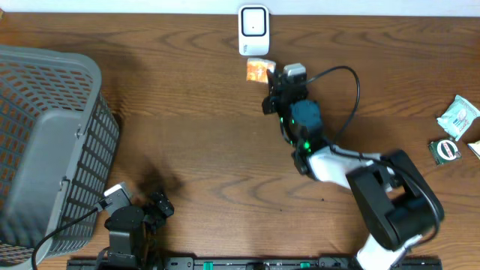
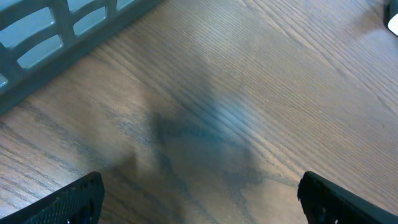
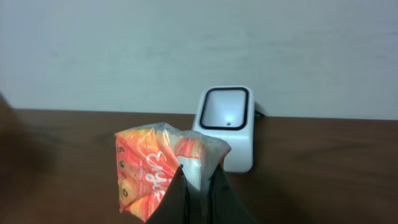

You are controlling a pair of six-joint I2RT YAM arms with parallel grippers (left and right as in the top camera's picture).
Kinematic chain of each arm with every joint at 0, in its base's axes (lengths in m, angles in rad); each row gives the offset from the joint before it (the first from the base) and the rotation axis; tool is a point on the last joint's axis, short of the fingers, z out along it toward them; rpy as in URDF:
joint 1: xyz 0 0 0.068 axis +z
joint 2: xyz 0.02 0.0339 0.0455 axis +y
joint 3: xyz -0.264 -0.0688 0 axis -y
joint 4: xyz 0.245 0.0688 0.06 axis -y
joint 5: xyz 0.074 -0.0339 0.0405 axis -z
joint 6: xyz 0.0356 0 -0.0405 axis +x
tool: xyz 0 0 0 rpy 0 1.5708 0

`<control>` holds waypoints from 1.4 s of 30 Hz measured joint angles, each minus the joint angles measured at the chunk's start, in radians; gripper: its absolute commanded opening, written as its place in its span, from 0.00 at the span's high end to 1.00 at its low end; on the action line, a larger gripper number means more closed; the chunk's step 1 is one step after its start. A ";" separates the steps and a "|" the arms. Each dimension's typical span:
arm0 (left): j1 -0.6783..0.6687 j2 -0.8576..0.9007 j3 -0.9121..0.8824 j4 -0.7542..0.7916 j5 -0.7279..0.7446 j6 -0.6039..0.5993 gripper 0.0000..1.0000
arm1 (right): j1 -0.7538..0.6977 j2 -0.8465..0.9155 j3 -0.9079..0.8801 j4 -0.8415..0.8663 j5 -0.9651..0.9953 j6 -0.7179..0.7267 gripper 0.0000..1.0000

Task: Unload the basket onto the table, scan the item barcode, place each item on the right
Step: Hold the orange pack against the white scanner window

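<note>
Crinkled orange packet (image 3: 148, 169), raised upright, just before upright white scanner (image 3: 226, 129)

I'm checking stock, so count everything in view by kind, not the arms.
Barcode scanner: 1
Grey basket: 1
Packets: 2, orange packet, pale green packet
Square green item: 1
Cut-off item at right edge: 1
Total: 6

readable text: none | orange packet (image 3: 146, 171): white lettering on its face, too blurred to read

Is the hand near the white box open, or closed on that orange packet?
Closed on it: the right hand pinches the orange snack packet by its edge, in front of the barcode scanner.
</note>
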 measured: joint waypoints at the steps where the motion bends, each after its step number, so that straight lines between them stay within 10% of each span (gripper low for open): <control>1: 0.000 0.000 0.000 0.000 0.000 0.000 0.02 | -0.018 0.041 0.054 -0.015 -0.003 -0.003 0.99; 22: 0.000 0.000 0.000 0.000 0.000 0.000 0.02 | -0.125 0.622 0.899 -0.230 -0.029 -0.035 0.99; 42: 0.000 0.000 0.000 0.000 0.000 0.000 0.02 | -0.121 0.667 1.031 -0.273 -0.072 -0.036 0.99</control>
